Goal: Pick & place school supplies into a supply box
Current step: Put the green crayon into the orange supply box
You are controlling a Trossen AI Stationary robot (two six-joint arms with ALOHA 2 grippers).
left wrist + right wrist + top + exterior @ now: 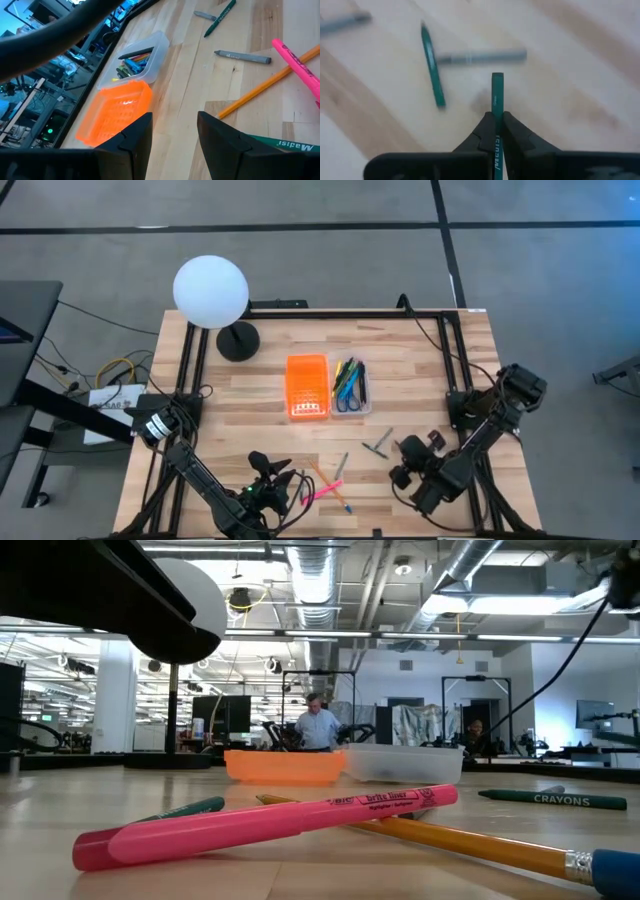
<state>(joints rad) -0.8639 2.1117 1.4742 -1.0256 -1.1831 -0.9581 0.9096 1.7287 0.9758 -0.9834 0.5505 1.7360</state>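
The supply box lies open: its clear tray (pixel 351 386) holds several pens and blue-handled scissors, and an open orange tray (pixel 307 387) rests flat beside it. Loose on the wood lie a pink highlighter (pixel 322 493), a yellow pencil (pixel 330 484), a grey crayon (pixel 340 465), and a green crayon (pixel 432 65) crossed with another grey one (pixel 480 57). My right gripper (pixel 403 452) hovers near that pair, shut on a second green crayon (pixel 497 90). My left gripper (pixel 175 135) is open near the table's near edge, left of the highlighter, touching nothing. My right gripper pinches the green crayon between its two fingers (pixel 512 127). The crayon lies along the fingers, and its free end (pixel 497 77) sticks out ahead of the fingertips. It looks held above the table, pointing slantwise down; the back of it is hidden between the fingers.
A white globe lamp (pixel 211 292) on a black foot (pixel 238 341) stands at the far left of the table. A green crayon (pixel 285 143) lies by my left gripper's finger. A black frame runs round the table edges. A person (pixel 320 726) shows far off in the room.
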